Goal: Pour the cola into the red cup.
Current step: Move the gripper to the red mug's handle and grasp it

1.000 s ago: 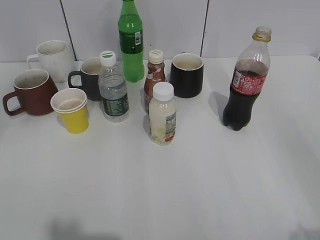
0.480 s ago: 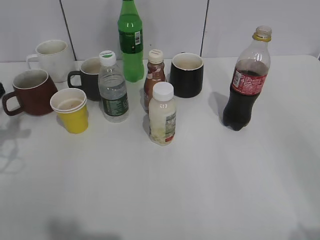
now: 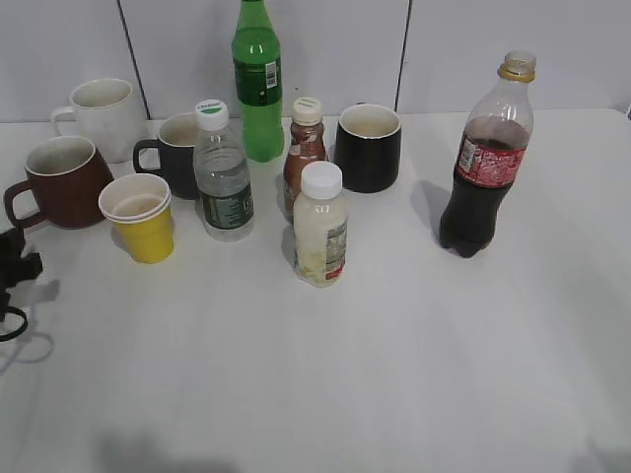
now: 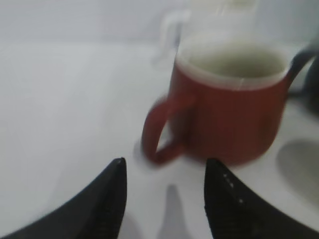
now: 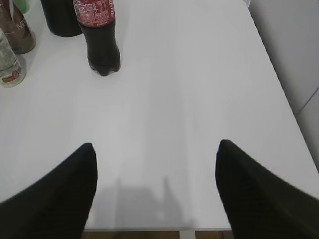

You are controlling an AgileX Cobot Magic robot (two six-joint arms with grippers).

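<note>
The white counter (image 3: 325, 374) carries a crowd of bottles and cups, and nothing has been poured yet. The cola bottle (image 3: 486, 158), uncapped and roughly two-thirds full, is seen upright and untouched at the right side, well apart from the rest. The red cup (image 3: 64, 182) is seen at the far left beside the yellow paper cup (image 3: 139, 217), its pale inside apparently empty. The left hand (image 4: 164, 191) is held open just short of the cup's handle (the view is blurred). The right hand (image 5: 154, 194) is spread wide above bare counter, the bottle lying well ahead. Grasping, carrying and pouring are all judged to remain.
</note>
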